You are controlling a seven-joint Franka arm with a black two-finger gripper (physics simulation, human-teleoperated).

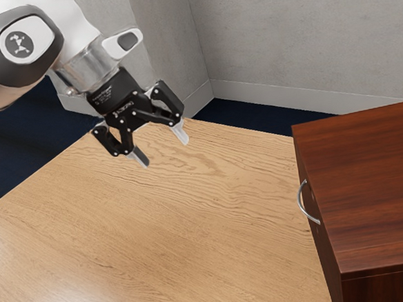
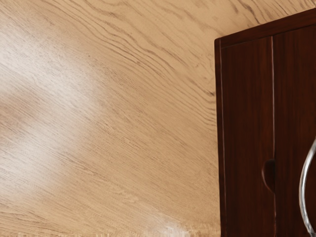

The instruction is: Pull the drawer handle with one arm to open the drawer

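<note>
A dark brown wooden cabinet (image 1: pixel 370 187) stands on the table at the exterior view's right. Its front face carries a curved silver drawer handle (image 1: pixel 305 202). My black gripper (image 1: pixel 160 145) hangs above the table at the exterior view's upper left, well apart from the handle. Its fingers stand open with nothing between them. In the wrist view the cabinet (image 2: pixel 256 133) shows its front panels, and the silver handle (image 2: pixel 306 190) curves along its face. The drawer front looks flush with the cabinet.
The light wooden table (image 1: pixel 159 237) stretches between my gripper and the cabinet. A grey wall and dark blue floor lie behind the table's far edge.
</note>
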